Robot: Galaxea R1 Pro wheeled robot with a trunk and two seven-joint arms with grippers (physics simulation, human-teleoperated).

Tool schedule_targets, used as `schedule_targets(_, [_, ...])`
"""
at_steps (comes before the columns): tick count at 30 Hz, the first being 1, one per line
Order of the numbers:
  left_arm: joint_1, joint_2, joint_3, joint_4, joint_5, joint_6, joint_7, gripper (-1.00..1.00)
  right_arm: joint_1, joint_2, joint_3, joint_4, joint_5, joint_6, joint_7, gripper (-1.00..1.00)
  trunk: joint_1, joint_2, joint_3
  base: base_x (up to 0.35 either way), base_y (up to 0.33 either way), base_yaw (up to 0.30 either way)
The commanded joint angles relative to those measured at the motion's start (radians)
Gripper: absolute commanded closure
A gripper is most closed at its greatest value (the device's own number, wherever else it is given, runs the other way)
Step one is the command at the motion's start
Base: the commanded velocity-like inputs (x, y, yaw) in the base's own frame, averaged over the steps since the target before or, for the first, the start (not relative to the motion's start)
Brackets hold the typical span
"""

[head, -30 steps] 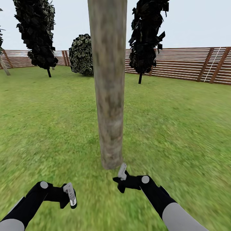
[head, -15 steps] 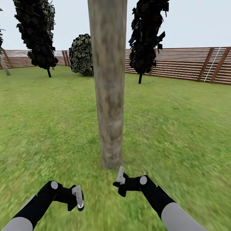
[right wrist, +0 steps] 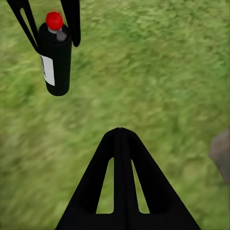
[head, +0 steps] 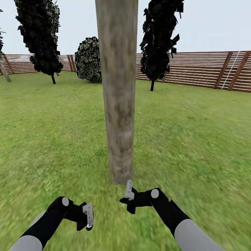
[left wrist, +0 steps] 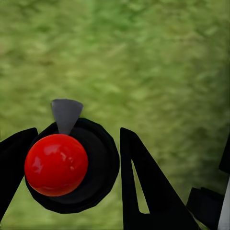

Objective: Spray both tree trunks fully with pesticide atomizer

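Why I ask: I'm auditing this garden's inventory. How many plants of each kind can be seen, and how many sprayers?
Thick bare tree trunk: 1
Dark thin-stemmed trees: 2
Round bush: 1
Leaning thin trunk at the left edge: 1
Pesticide atomizer: 1
Total: 6

Two arms clad pale grey at the upper segments, matte black along the forearms; a small round grey cap at each wrist joint. Black wrist housings ending in the left gripper [head: 88, 218] and the right gripper [head: 128, 192], both with short pale-grey fingers in the head view; in the wrist views, black triangular fingers [right wrist: 120, 187] with slotted cut-outs, the right pair pressed tip to tip, the left pair apart around the atomizer.
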Motion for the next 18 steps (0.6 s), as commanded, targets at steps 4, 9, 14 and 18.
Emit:
schedule_targets(4, [0.0,-0.01,0.0,0.0,-0.011,0.0,0.0,1.0,-0.001,0.0,0.0,-0.004,0.0,0.0,0.007,1.0,0.0,0.0,0.0,0.0,0.0,0.0])
schedule_targets(9, [-0.001,-0.025,-0.001,0.0,-0.022,0.001,0.002,1.0,0.0,0.0,0.0,-0.004,0.0,0.0,0.009,1.0,0.0,0.0,0.0,0.0,0.0,0.0])
schedule_targets(14, [-0.003,-0.073,0.0,0.0,-0.121,0.031,0.002,1.0,0.0,0.0,0.001,-0.003,0.0,0.0,0.01,1.0,0.0,0.0,0.0,0.0,0.0,0.0])
schedule_targets(18, [-0.003,-0.087,0.0,0.0,-0.124,0.032,0.002,1.0,0.0,0.0,0.002,-0.003,0.0,0.0,0.01,1.0,0.0,0.0,0.0,0.0,0.0,0.0])
